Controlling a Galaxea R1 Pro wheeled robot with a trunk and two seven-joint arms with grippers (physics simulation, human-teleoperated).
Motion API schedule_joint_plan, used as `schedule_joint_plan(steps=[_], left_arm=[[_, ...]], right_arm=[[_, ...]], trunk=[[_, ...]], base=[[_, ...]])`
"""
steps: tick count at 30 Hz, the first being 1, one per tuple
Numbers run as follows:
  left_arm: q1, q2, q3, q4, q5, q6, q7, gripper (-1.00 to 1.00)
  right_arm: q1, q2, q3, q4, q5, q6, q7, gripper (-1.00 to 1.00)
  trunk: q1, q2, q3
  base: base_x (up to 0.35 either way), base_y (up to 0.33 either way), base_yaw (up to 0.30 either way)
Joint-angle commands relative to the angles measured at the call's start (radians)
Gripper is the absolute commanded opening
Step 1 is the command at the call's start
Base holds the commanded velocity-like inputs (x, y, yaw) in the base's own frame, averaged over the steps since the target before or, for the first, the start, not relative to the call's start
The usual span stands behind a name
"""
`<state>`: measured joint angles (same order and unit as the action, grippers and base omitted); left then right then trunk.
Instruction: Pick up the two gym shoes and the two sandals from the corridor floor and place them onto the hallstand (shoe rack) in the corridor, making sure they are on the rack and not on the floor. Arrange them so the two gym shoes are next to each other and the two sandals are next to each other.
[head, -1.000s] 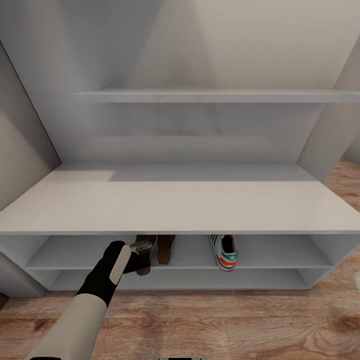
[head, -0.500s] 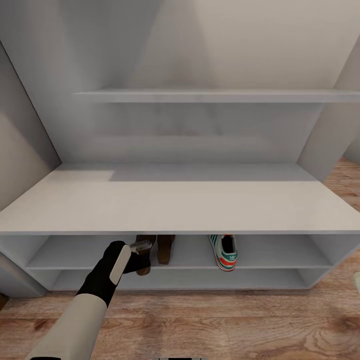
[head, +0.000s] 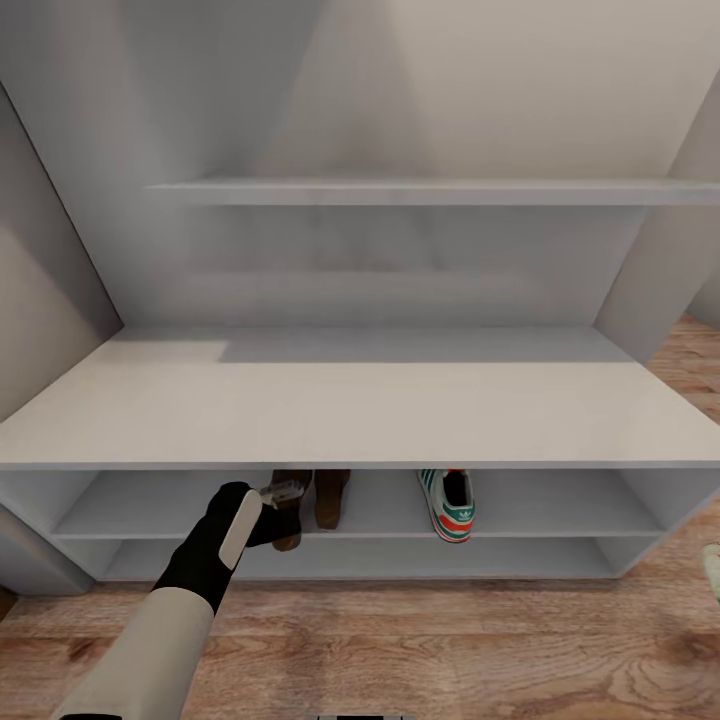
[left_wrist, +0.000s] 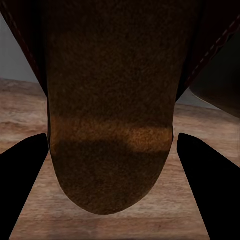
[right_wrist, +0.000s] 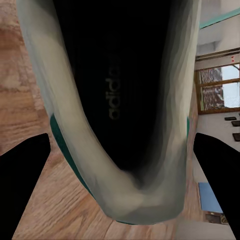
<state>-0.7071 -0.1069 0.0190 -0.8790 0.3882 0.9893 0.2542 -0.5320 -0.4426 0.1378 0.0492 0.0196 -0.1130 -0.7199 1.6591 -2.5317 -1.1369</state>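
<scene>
On the hallstand (head: 360, 420) shelf just under the bench top, left gripper (head: 283, 497) pinches a sandal (left_wrist: 112, 125) beside the other sandal (head: 332, 497), near one gym shoe (head: 448, 503); right gripper grips the second gym shoe (right_wrist: 120, 115): light, stiff sole, slick footbed, likely best held by the edge.
</scene>
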Motion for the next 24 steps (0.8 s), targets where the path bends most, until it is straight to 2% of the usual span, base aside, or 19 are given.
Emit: schedule_joint_plan(steps=[1,24], left_arm=[[0.0,0.0,0.002,0.079,-0.008,0.005,0.009,-1.0],[0.0,0.0,0.002,0.078,-0.008,0.005,0.008,-1.0]], right_arm=[[-0.002,0.0,0.002,0.005,0.002,-0.007,0.005,-1.0],[-0.002,-0.001,0.002,0.005,0.002,-0.005,0.017,-1.0]], trunk=[[0.003,0.0,-0.001],[0.003,0.0,-0.001]], base=[[0.0,0.0,0.0],[0.02,0.0,0.0]])
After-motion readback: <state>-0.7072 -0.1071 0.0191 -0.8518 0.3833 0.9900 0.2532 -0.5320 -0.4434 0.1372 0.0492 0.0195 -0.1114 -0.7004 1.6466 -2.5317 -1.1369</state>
